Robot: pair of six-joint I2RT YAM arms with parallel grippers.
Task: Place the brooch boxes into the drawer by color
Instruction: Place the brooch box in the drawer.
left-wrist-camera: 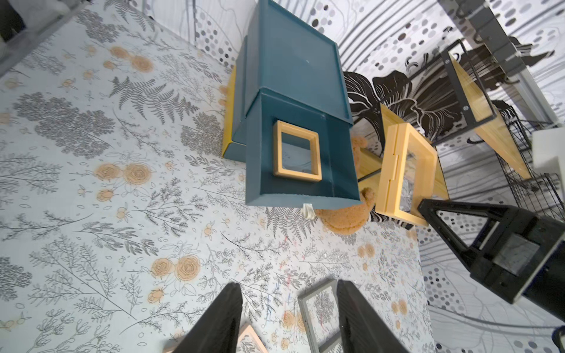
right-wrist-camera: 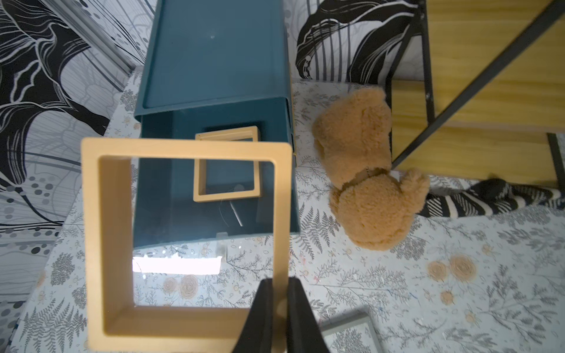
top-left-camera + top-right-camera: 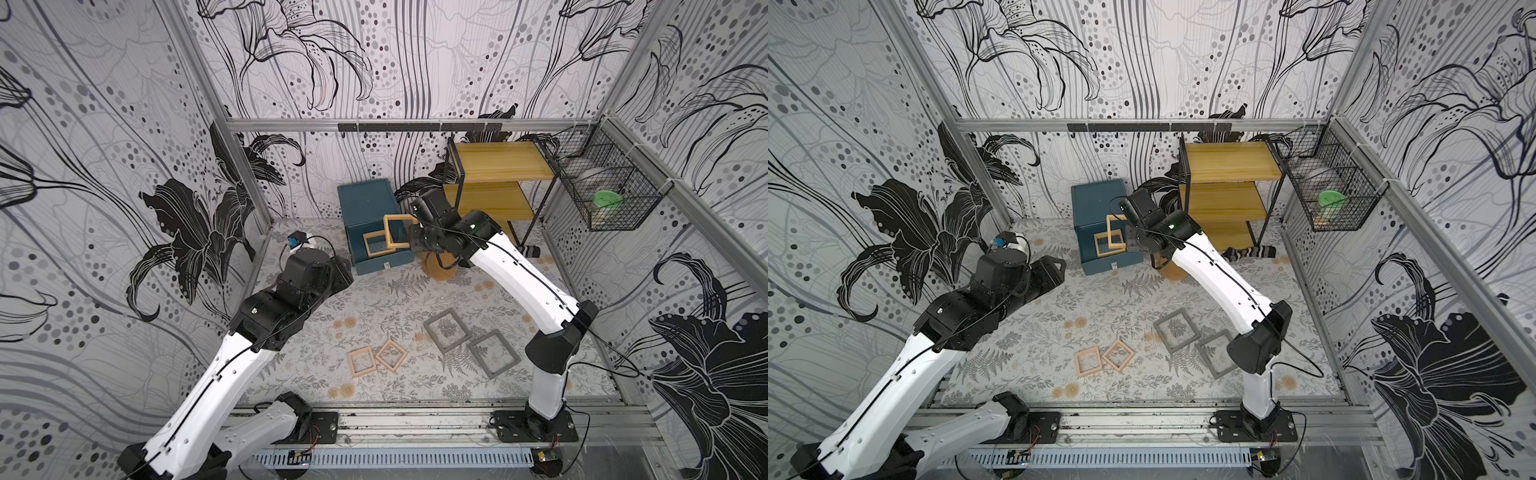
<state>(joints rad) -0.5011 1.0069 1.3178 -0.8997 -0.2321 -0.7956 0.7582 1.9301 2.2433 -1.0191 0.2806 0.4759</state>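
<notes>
Above the desk, our right gripper pinches a yellow brooch box just beside the open drawer; the farther left gripper stands parted, empty.

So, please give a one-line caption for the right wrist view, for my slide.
Right gripper holds a yellow box by the open drawer; the other yellow box lies inside.

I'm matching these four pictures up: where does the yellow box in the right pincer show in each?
In a top view: held yellow box, near centre, overlapping the open drawer's right side.
In a top view: same, against the drawer's right side.
Left wrist: tilted up beside the drawer.
Right wrist: large in the foreground, pinched by the right pincer.
Shared landmark: the blue chest, a second yellow box lying inside its drawer.
</notes>
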